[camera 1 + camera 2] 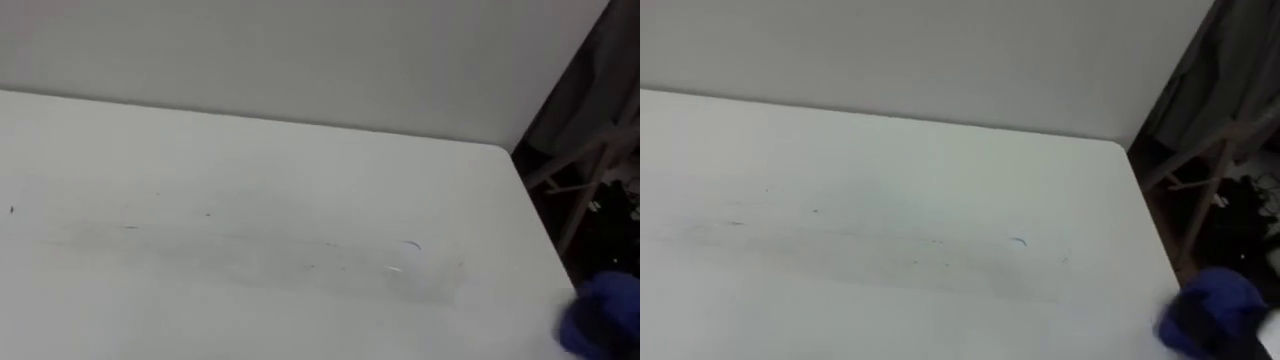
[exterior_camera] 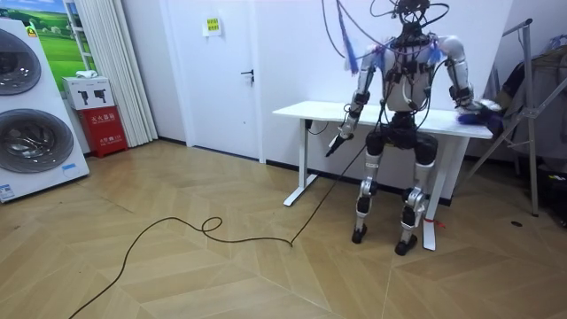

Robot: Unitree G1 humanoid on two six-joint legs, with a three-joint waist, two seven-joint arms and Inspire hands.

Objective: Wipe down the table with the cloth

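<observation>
Table point(image 1: 250, 160) carries faint marks point(image 1: 400, 250) and blue cloth point(image 1: 1215, 310).

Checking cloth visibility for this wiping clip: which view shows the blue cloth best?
The right eye view: the blue cloth shows largest, at the lower right. The left eye view cuts it off at the corner; the room view shows a small blue patch at the end of the table.

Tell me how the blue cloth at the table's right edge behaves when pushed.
The blue cloth looks bunched into a soft lump, so probably floppy and light. On the smooth white table it should slide easily, perhaps crumpling.
</observation>
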